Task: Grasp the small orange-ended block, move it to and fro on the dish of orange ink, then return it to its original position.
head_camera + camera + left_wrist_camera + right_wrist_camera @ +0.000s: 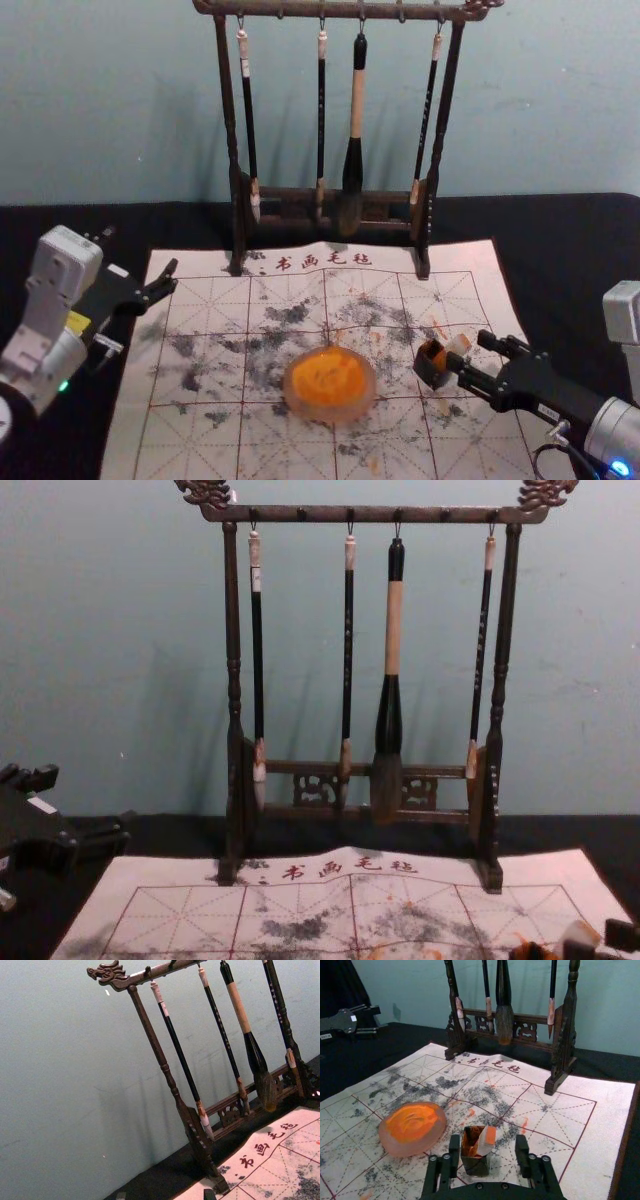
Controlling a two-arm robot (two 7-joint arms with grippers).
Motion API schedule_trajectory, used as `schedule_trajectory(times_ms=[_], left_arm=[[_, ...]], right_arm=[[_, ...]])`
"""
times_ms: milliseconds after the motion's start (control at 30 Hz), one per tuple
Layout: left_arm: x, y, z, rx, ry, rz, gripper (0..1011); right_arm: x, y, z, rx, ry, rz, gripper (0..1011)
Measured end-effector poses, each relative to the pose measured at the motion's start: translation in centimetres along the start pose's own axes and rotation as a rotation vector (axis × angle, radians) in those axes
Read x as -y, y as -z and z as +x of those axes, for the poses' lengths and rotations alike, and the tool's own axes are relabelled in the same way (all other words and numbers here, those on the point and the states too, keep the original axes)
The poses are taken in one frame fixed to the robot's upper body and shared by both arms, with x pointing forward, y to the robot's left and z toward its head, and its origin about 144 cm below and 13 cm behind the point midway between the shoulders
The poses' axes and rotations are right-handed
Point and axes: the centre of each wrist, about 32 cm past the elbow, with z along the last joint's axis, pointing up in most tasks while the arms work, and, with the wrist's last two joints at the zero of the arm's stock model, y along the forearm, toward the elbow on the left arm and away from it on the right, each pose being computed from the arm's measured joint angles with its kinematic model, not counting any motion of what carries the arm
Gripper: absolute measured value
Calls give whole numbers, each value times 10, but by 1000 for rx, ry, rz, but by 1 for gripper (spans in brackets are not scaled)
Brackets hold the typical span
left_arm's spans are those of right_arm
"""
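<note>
From the head view, I have a pale felt mat [200,440] on a black cloth [570,240], its red grid blotched with grey-black ink and orange flecks, before a plain blue-green wall [120,100]. Four brushes hang from a dark wooden stand [436,165] at the mat's far edge. The dish of orange ink [330,384] sits on the mat; to its right, the small orange-ended block [458,346] leans in a dark open box [433,364]. My right gripper [471,352] is beside the box, fingers spread, holding nothing; my left gripper [168,278] idles over the mat's left edge, also open and empty. The mat's heading reads 书画毛毡; the label [548,411] on the right arm is too small for me to read. In the left wrist view, I get the stand, the wall and that same heading. The right wrist view gives me the box between widely parted fingers, the block's orange end up. In the chest view, I can read 书画毛毡 again, and the block's pale side shows low at the right.
</note>
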Motion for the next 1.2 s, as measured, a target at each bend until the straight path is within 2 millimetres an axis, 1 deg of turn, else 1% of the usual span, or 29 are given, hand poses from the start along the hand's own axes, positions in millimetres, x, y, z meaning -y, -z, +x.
schedule_trajectory(times_ms=[67,133,233,267,367,400,533,567,600,633,800,1200], left_arm=[[0,0,0,0,0,0,1001],[0,0,0,0,0,0,1001],[0,0,0,0,0,0,1001],[0,0,0,0,0,0,1001],[0,0,0,0,0,0,1001],[0,0,0,0,0,0,1001],[0,0,0,0,0,0,1001],[0,0,0,0,0,0,1002],[0,0,0,0,0,0,1002],[0,0,0,0,0,0,1001],[0,0,0,0,0,0,1001],[0,0,0,0,0,0,1001]], right_arm=[[0,0,0,0,0,0,651],[0,0,0,0,0,0,564],[0,0,0,0,0,0,482],[0,0,0,0,0,0,419],[0,0,0,0,0,0,360],[0,0,0,0,0,0,303],[0,0,0,0,0,0,190],[0,0,0,0,0,0,144],[0,0,0,0,0,0,144],[0,0,0,0,0,0,97],[0,0,0,0,0,0,64],[0,0,0,0,0,0,62]])
